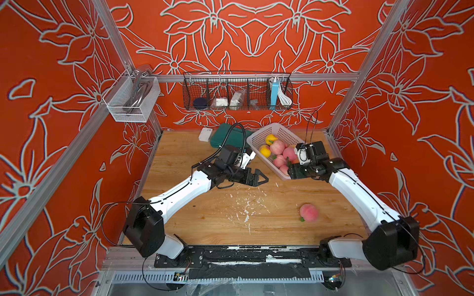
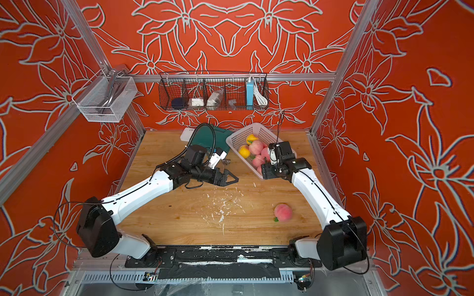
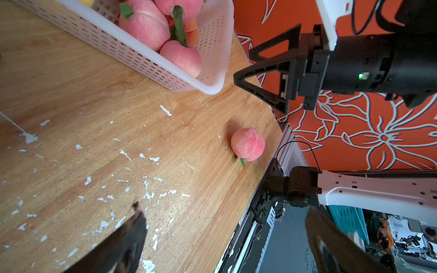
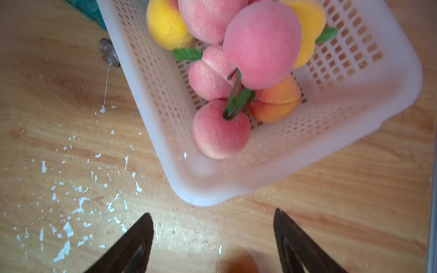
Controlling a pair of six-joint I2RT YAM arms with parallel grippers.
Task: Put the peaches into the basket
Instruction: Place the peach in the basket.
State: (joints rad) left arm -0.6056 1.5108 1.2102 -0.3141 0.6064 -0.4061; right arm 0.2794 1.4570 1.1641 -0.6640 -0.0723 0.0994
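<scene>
The wooden table (image 1: 205, 210) bears the pale basket (image 1: 259, 134) at its far right part. The left gripper (image 1: 261, 176) hovers over the middle of the table, just beside the basket, with its jaws wide apart and empty. The right gripper (image 4: 212, 214) points down by the near corner of the basket; its jaws also stand apart and hold nothing. Several peaches (image 1: 277, 147), pink, yellow and one orange, lie piled inside the basket. One pink peach (image 1: 309, 212) lies alone on the table, well apart from the basket. Small white flecks (image 1: 246, 212) are scattered on the wood.
</scene>
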